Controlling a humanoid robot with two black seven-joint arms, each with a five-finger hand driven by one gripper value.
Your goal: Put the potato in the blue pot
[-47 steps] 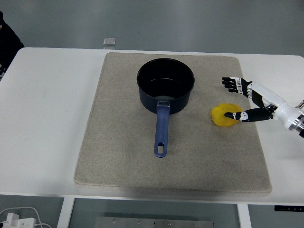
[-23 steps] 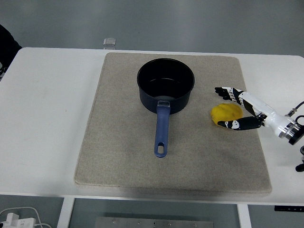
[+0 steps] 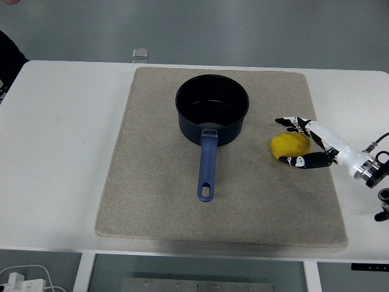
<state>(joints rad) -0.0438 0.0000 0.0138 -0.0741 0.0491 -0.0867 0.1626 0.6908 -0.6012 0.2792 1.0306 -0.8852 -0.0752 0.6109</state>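
One robot hand, the right hand (image 3: 304,143), reached in from the right edge of the white bench (image 3: 61,152) and sat against the right side of the yellow potato (image 3: 289,146), which lay on the beige mat (image 3: 152,182) well outside the blue pot (image 3: 212,109). Black fingers (image 3: 290,123) curved over the potato's upper right edge while the thumb (image 3: 299,162) lay along its lower right edge, so that the potato sat between them at the hand's left; the hand was partly closed around it, though the view from above did not settle whether the digits pressed firmly on the skin, and the potato rested on the mat rather than being lifted. White casing on the wrist ran back toward the bench's right edge, where a thin cable showed. The pot stood upright near the mat's far middle, to the left of the potato and clearly apart from it, its dark interior holding nothing and its blue handle (image 3: 206,170) pointing toward the bench's near edge. Beyond the mat, at the bench's far edge, stood a small clear object (image 3: 140,53). A dark sleeve (image 3: 9,52) of a person showed at the upper left corner.
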